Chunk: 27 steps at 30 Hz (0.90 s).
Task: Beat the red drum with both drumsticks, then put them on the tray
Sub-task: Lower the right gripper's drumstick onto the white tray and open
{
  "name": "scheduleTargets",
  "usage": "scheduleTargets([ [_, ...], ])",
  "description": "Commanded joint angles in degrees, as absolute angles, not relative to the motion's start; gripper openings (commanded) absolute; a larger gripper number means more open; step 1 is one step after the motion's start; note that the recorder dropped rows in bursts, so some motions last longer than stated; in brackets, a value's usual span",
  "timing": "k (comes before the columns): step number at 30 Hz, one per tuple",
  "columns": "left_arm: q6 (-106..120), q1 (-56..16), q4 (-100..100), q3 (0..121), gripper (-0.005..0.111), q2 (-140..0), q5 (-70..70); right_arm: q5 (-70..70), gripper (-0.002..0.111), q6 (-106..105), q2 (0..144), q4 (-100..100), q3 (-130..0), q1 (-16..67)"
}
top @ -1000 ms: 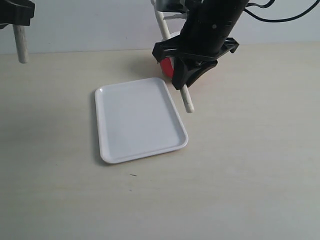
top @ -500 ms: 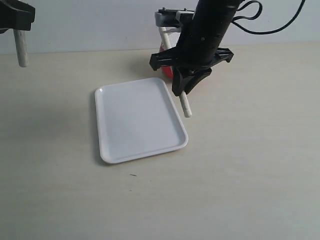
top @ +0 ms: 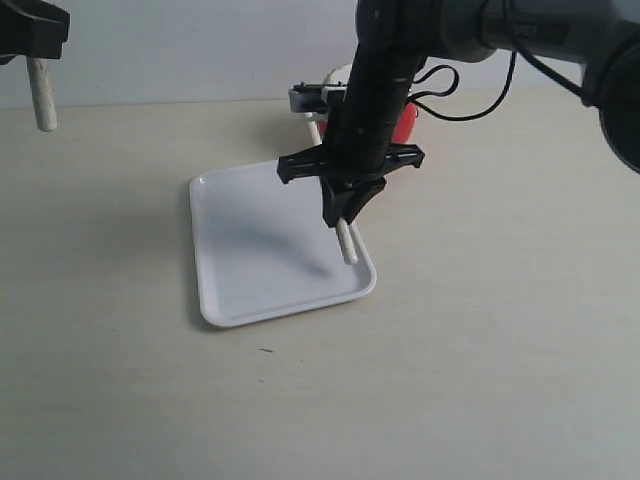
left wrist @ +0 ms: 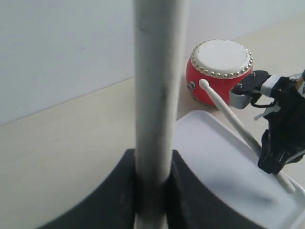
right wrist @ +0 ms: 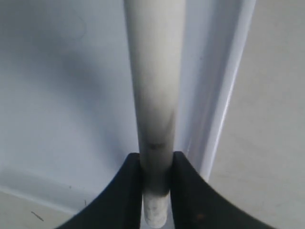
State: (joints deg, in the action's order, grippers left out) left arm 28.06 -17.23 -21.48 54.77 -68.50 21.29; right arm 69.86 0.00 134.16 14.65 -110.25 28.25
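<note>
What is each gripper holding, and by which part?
Left gripper: one pale cream wooden drumstick, by its shaft. Right gripper: the other drumstick, just above its rough thick end.

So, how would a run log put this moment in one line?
right pincer: shut on right drumstick, tilted over tray | left pincer: shut on left drumstick, raised off to the side | red drum: upright beyond tray
</note>
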Motion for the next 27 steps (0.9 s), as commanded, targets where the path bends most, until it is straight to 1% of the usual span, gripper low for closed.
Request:
scheduleTargets([
  [1, 28.5, -17.1, -21.3, 54.7, 0.0, -68.8, 20.2, 70.0, 0.0, -0.7, 135.1, 14.1, -110.8, 30.0],
  [8, 28.5, -17.1, -21.3, 54.7, 0.0, -69.5, 20.2, 70.0, 0.0, 0.4, 135.1, 8.3, -110.8, 30.6],
  [27, 28.5, -17.1, -21.4, 54.7, 0.0, -69.5, 20.2, 70.0, 0.0, 0.8, 138.1, 8.1, -110.8, 30.6],
])
